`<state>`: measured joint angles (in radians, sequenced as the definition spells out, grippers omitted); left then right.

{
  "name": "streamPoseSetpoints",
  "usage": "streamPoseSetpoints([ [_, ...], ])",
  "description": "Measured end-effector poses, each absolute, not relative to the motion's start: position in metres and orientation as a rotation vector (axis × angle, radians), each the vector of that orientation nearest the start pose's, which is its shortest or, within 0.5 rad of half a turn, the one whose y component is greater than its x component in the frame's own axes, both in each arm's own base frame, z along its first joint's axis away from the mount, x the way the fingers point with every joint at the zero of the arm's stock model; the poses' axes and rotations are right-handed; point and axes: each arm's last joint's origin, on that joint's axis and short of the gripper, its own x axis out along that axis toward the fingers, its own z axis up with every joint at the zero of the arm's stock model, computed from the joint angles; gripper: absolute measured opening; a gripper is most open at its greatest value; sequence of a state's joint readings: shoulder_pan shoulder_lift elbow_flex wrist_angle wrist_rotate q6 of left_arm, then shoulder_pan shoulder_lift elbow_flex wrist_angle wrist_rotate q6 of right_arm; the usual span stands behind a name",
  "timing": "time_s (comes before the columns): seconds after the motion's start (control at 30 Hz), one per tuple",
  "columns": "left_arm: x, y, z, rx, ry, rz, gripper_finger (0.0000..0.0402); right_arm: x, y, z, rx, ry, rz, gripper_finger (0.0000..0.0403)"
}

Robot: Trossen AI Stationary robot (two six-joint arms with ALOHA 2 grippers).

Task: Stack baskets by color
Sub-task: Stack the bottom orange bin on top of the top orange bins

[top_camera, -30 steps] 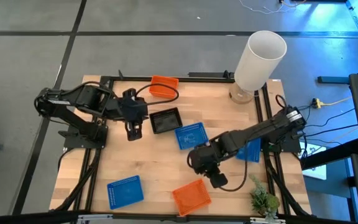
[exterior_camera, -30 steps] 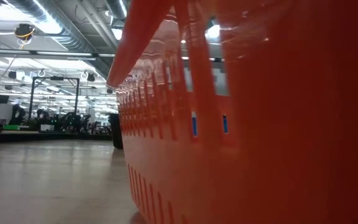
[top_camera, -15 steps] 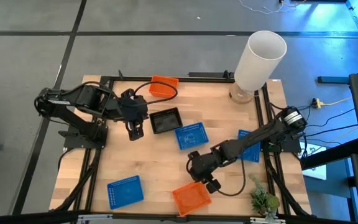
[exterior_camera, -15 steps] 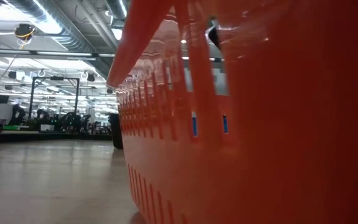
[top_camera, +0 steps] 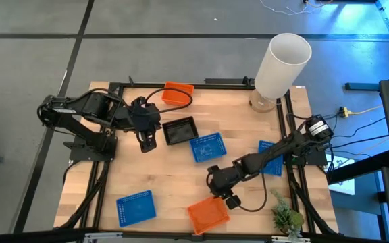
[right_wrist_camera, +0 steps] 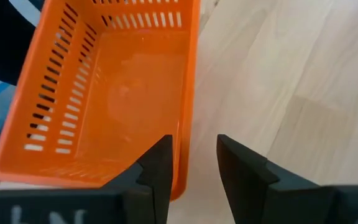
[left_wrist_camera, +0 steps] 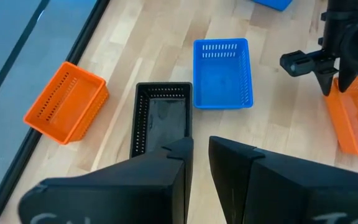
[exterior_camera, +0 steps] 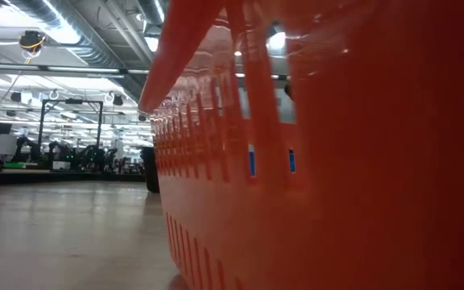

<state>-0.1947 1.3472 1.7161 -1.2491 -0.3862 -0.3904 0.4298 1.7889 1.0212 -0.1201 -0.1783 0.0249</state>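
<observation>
Since a second ago the right end effector (top_camera: 225, 200) has dropped toward the worktop's (top_camera: 167, 175) near edge, fingers part open astride the rim of the orange basket (top_camera: 207, 214), gripping nothing. Left end effector (top_camera: 147, 142), part open and empty, hovers beside the black basket (top_camera: 180, 131).

Bare wood lies open across the table's (top_camera: 154, 179) left-centre. The black basket (top_camera: 179, 130) and blue basket (top_camera: 208, 146) crowd the middle. The white cylinder (top_camera: 281, 64) blocks the far right corner, a small plant (top_camera: 286, 217) the near right.
</observation>
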Motion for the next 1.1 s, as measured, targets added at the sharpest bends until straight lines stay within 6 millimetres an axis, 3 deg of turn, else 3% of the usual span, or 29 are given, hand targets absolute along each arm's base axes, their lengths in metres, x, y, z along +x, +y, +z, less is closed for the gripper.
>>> streamPoseSetpoints([
  [0.43, 0.226, -0.033, 0.433, -0.104, 0.785, 0.359, 0.0045, 0.314, 0.152, 0.149, -0.098, 0.904, 0.562, 0.0119],
  [0.83, 0.226, -0.033, 0.433, -0.104, 0.784, 0.36, 0.0045, 0.314, 0.152, 0.149, -0.097, 0.905, 0.563, 0.0015],
  [1.1, 0.226, -0.032, 0.432, -0.083, 0.779, 0.399, 0.0045, 0.327, 0.15, 0.166, -0.021, 0.899, 0.485, 0.0006],
])
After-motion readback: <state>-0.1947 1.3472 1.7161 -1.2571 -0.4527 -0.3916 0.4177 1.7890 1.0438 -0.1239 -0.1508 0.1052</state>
